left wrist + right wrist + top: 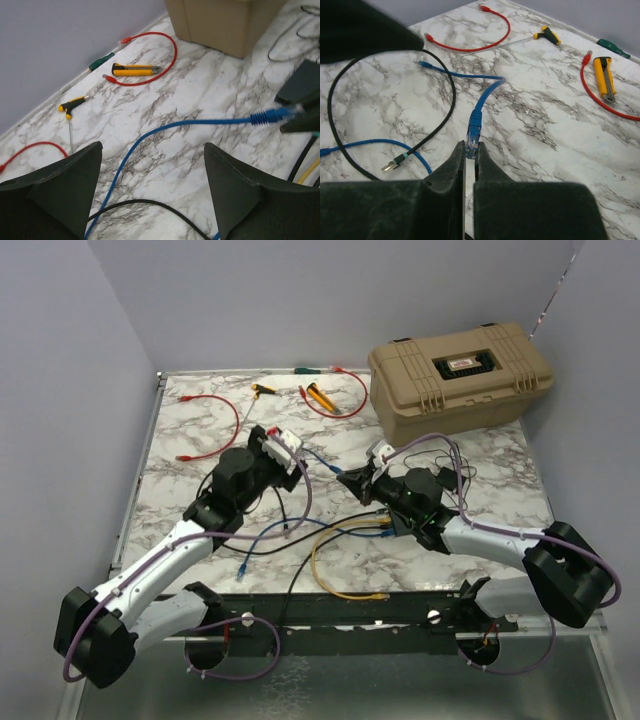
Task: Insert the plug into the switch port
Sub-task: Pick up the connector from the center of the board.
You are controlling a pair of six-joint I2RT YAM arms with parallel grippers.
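**Right gripper [470, 150] pinched on the plug [473, 134]; port not yet reached**

Closest to the right wrist lens, the black fingers are seen closed on the clear end of the plug. Its blue cable [487, 92] trails away over the marble table [545, 130]. The left gripper [152, 150] is held wide open, with nothing between its jaws and the cable running beneath. The switch cannot be picked out with certainty in any view; it may be hidden under the right arm. The step in hand is judged to be carrying. Since the plug's nose appears to point in toward the wrist, a re-grip behind the boot is probably called for. The port must then be found and the plug squared to it.
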